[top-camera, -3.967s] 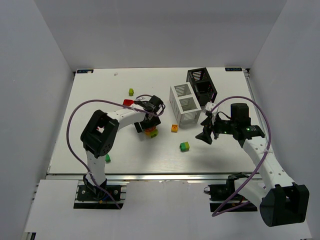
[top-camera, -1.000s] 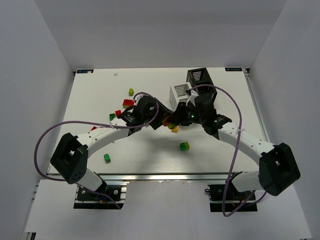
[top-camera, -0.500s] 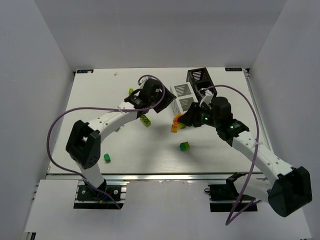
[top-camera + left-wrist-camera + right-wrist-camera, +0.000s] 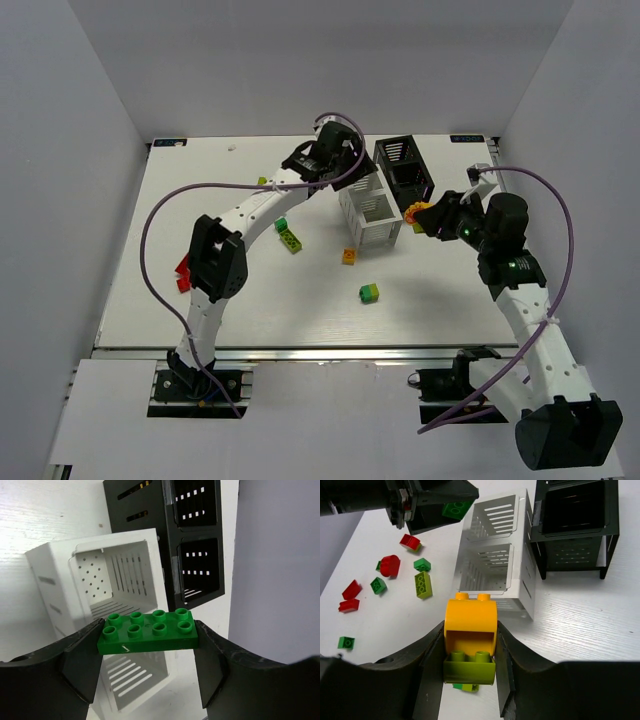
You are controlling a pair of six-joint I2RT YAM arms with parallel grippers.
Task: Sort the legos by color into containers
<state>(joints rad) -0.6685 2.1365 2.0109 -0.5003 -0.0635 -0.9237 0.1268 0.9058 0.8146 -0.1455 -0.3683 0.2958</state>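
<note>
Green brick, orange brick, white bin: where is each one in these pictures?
green brick (image 4: 147, 630): left wrist view, on its studded top face.
orange brick (image 4: 470, 615): right wrist view, on its rounded upper surface.
white bin (image 4: 55, 595): left wrist view, on its outer side wall.

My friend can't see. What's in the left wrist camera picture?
The left gripper holds a flat green brick with eight studs, right over the open white bin. The black bin stands close behind the white one.
</note>
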